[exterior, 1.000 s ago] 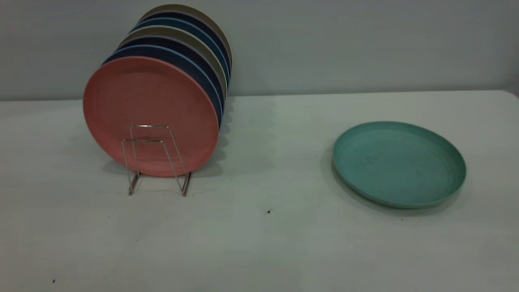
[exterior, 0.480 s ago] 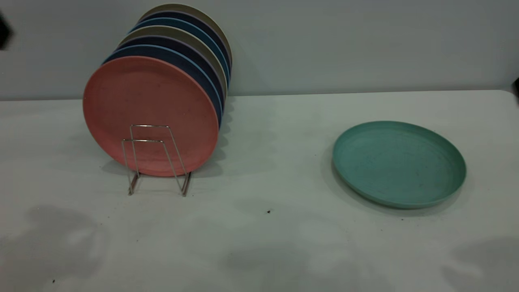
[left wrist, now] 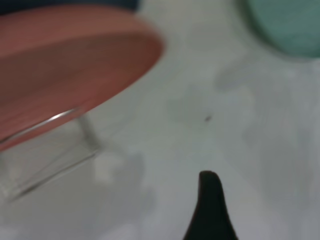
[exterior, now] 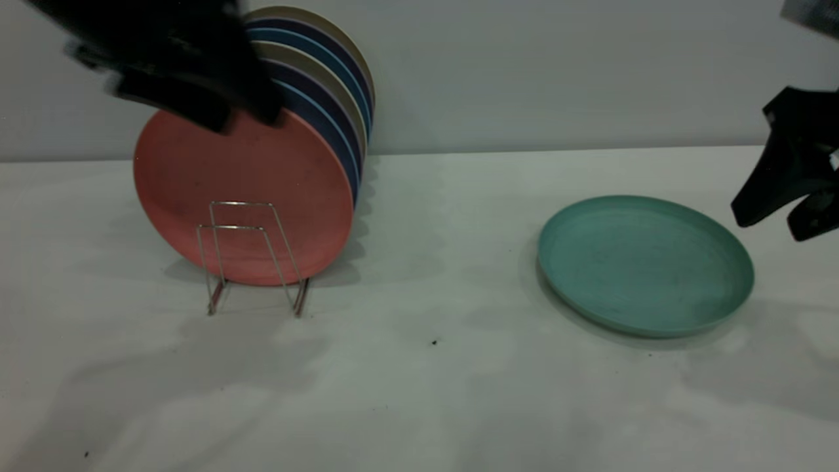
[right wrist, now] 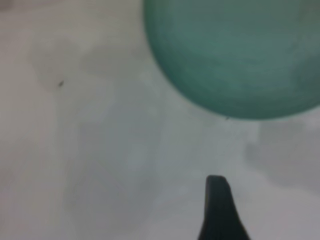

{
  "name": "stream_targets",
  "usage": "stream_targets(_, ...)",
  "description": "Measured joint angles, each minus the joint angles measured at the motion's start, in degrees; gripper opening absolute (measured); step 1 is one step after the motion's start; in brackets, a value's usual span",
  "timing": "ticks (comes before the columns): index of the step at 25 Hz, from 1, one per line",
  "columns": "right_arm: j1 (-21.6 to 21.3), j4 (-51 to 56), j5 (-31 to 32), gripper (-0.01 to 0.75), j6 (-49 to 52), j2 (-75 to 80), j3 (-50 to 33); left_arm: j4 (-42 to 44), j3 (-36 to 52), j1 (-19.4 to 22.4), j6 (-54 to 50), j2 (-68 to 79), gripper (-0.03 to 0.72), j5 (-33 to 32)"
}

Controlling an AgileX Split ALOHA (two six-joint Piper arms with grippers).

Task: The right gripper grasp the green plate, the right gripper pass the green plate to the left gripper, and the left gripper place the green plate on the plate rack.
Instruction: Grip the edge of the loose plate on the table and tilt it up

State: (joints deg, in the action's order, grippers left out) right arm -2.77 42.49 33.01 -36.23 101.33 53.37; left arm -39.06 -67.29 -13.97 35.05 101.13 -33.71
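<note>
The green plate point(exterior: 645, 265) lies flat on the white table at the right; it also shows in the right wrist view point(right wrist: 240, 55) and at the edge of the left wrist view point(left wrist: 290, 25). My right gripper point(exterior: 768, 224) hangs open and empty just past the plate's right rim, above the table. One of its fingers point(right wrist: 218, 205) shows in the wrist view. My left gripper point(exterior: 244, 121), blurred, is open and empty in front of the top of the racked plates. One of its fingers point(left wrist: 210, 200) shows. The wire plate rack point(exterior: 239, 227) stands at the left, also in the left wrist view point(left wrist: 55, 117).
A salmon-pink plate point(exterior: 242, 190) stands upright at the rack's front, also in the left wrist view point(left wrist: 65, 65), with several dark blue and beige plates point(exterior: 328, 78) behind it. Two front wire loops stand free. A grey wall runs behind the table.
Both arms have come into view: the left from the upper left to the racked plates, the right from the right edge toward the green plate. The plate has not moved.
</note>
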Motion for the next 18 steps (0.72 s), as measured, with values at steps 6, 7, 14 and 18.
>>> stream_targets(6, -6.7, 5.6, 3.1, 0.514, -4.6, 11.4, 6.6, -6.2, -6.1, -5.7, 2.9, 11.1, 0.585, 4.5)
stream_targets(7, -7.8, 7.4, 3.7, 0.514, -5.6, 13.5, 7.7, -7.2, -6.9, -6.2, 3.4, 12.6, 0.585, 4.8)
stream_targets(14, -11.8, 16.2, 4.8, 0.514, -12.8, 25.0, 13.3, -9.9, -7.9, -7.5, 4.4, 16.3, 0.585, 4.7)
stream_targets(18, -11.9, 18.4, 5.4, 0.514, -14.3, 29.7, 16.3, -9.8, -8.0, -7.5, 4.4, 16.3, 0.585, 4.8)
